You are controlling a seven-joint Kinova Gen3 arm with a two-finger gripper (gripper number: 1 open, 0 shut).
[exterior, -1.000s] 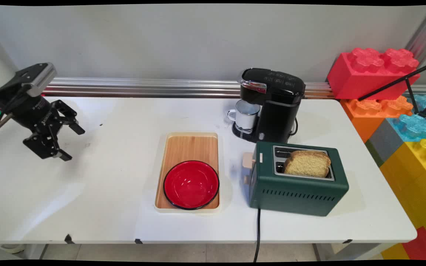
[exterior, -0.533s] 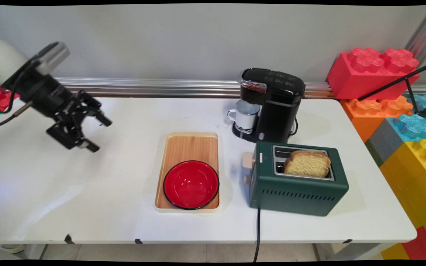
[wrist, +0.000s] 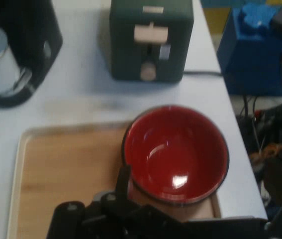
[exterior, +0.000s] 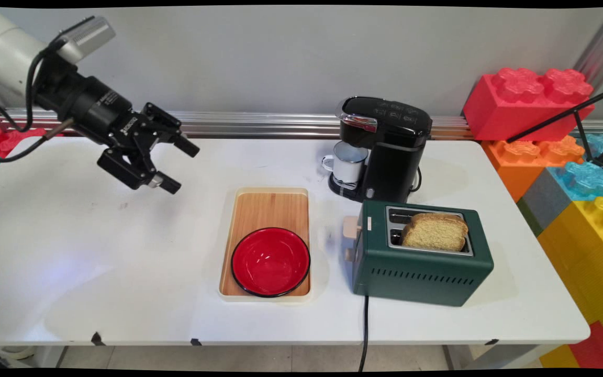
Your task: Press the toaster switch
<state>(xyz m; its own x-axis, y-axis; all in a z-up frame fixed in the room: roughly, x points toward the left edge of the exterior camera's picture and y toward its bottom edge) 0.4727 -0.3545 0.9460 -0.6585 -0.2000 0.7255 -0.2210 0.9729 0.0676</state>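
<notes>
My black gripper [exterior: 181, 167] hangs open and empty above the table's left half, pointing right and downward at a wooden tray [exterior: 268, 207]. A red bowl [exterior: 270, 261] sits on the tray's near end. In the hand view the red bowl [wrist: 175, 152] lies just beyond my linkage on the tray [wrist: 66, 169]. Farther off in that view are a green toaster [wrist: 150, 40] and a black coffee machine [wrist: 26, 40]. The green toaster [exterior: 421, 262] holds a slice of bread [exterior: 435, 230] in its near slot.
A black coffee machine [exterior: 385, 146] with a white mug [exterior: 348, 162] under its spout stands behind the toaster. The toaster's black cord [exterior: 364, 330] drops over the front edge. Large toy bricks [exterior: 529, 102] are stacked off the table's right end.
The gripper has risen and travelled right from the table's left edge toward the tray, staying open. Nothing on the table has moved.
</notes>
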